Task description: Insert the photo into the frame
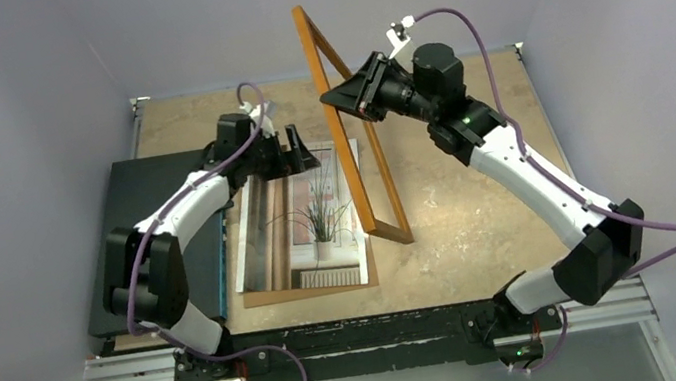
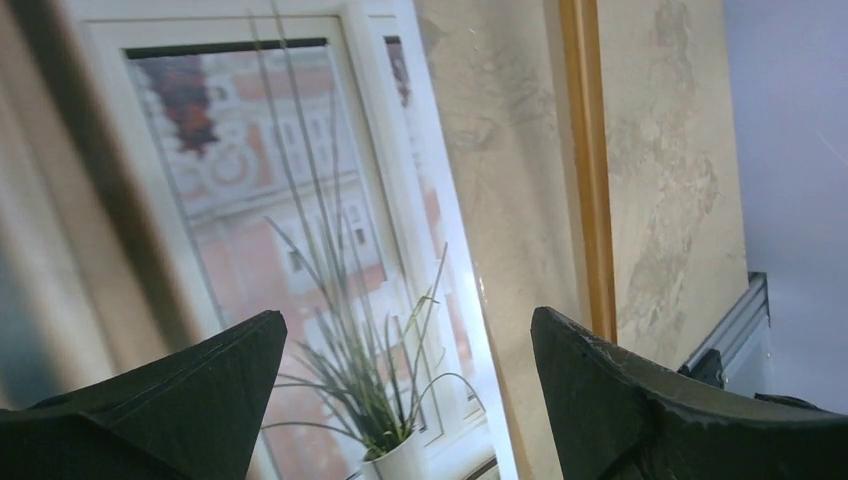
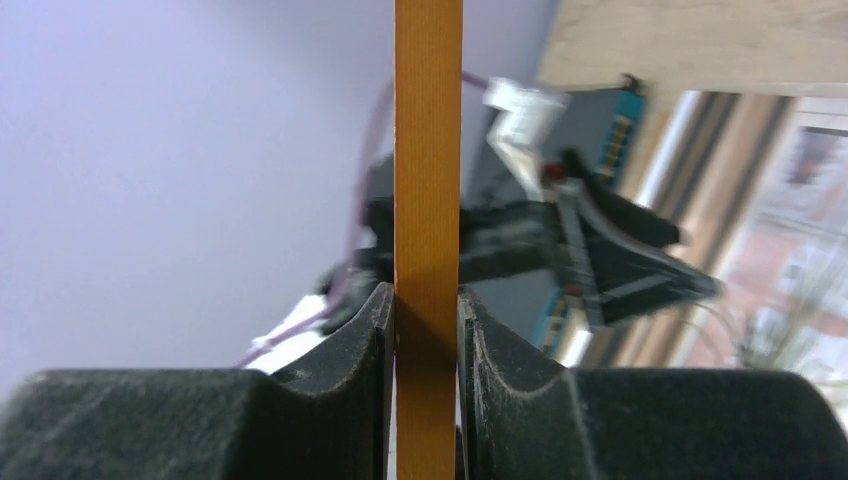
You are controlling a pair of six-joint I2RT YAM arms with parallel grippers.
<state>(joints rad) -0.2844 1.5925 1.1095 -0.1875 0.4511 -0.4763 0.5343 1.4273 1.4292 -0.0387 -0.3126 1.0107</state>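
Note:
The photo [image 1: 313, 216], a print of a spiky potted plant by a window, lies flat on a brown backing board [image 1: 314, 290] at the table's middle. It fills about the left half of the left wrist view [image 2: 300, 230]. My left gripper [image 1: 299, 149] hovers open over the photo's far end, holding nothing. The orange-brown frame [image 1: 352, 128] is held tilted in the air, right of the photo. My right gripper [image 1: 352, 94] is shut on the frame's upper side rail, which shows between the fingers in the right wrist view [image 3: 428, 200].
A dark flat box [image 1: 158, 228] lies at the table's left, under my left arm. The frame's edge [image 2: 590, 170] shows over beige marbled tabletop [image 1: 480, 220] to the right of the photo. Grey walls close in at the back and sides.

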